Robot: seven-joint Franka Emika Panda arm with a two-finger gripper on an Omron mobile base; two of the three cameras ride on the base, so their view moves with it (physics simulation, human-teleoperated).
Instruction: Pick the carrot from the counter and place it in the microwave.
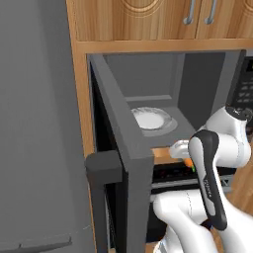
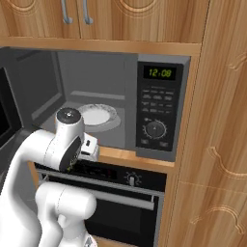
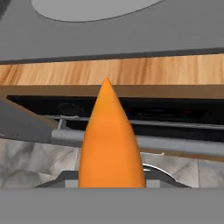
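- You have the carrot [image 3: 111,140] gripped in the gripper [image 3: 112,181]; in the hand view the orange cone rises from between the two fingers, its pointed tip aimed away from the camera.
- From the left base view, a speck of orange and green shows at [image 1: 189,162], just in front of the microwave [image 1: 197,84], tucked behind the white arm.
- The microwave door [image 1: 123,143] stands swung wide to the left, so the opening is free.
- Inside, the white plate [image 2: 96,115] sits on the grey floor of the cavity.
- The carrot is above the level of the wooden shelf lip [image 3: 131,72] and in front of the microwave, so it is not yet inside.
- No need to raise the hand first; the carrot tip already clears that wooden lip.
- Then move forward, level, over the plate.
- Keep right of the door edge.
- Let go only once the carrot is low over the plate, since its round, tapered body will probably roll.
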